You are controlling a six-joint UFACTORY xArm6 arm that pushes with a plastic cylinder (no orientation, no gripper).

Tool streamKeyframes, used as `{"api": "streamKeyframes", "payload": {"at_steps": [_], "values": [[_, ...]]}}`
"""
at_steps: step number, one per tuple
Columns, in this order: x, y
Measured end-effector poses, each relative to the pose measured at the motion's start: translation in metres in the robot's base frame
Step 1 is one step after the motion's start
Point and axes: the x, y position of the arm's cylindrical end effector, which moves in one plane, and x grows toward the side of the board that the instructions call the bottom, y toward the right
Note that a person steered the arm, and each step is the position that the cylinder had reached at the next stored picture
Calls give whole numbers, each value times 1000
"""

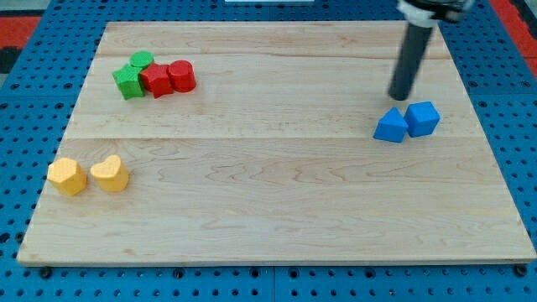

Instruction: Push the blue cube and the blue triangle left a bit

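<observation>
The blue cube (423, 118) sits at the view's right, touching the blue triangle (391, 126) on its left side. The dark rod comes down from the view's top right. My tip (398, 97) rests just above the two blue blocks, closest to the triangle's top edge, with a small gap between them.
Two green blocks (132, 75) and two red blocks (169, 78) cluster at the upper left. A yellow block (66, 176) and a yellow heart-shaped block (110, 174) lie at the lower left. The wooden board (277, 218) lies on a blue pegboard.
</observation>
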Motion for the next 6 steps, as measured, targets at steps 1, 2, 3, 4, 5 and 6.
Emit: {"api": "streamKeyframes", "payload": {"at_steps": [1, 2, 3, 4, 5, 6], "values": [[7, 50], [27, 62], [61, 40], [71, 26], [43, 55], [38, 31]]}}
